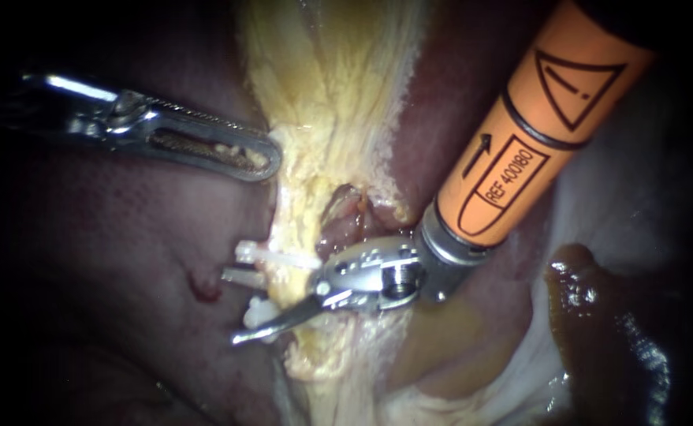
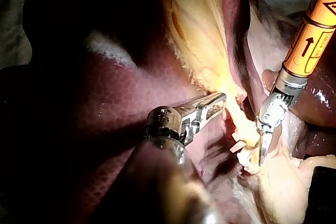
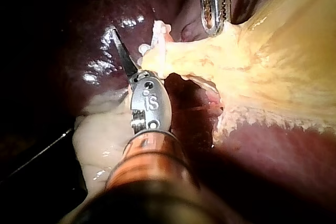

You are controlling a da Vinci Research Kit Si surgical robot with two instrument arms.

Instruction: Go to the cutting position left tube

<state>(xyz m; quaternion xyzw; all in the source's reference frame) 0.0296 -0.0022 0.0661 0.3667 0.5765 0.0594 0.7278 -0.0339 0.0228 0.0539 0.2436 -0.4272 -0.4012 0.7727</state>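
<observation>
Steel blades of the right instrument point(image 1: 240, 308) stand apart at the left tube point(image 1: 289, 278), flanking one of its white clips point(image 1: 258, 312). Higher up, the left instrument point(image 1: 271, 158) has its jaws clamped on the edge of the yellow tissue point(image 1: 330, 102), with dark liver point(image 1: 125, 252) beside it.

The endoscope view is brightly lit in the middle only. There the pale yellow tissue point(image 1: 330, 102) is almost washed out, while the liver point(image 1: 125, 260) fades to black toward its outer parts. Glare streaks the metal of the left instrument point(image 1: 267, 158) and glints on the wet brown tissue point(image 1: 598, 315). In both wrist views the pale yellow tissue glows, the near shafts lie in shadow, and white highlights dot the liver's wet surface beside the right instrument point(image 3: 123, 51).
</observation>
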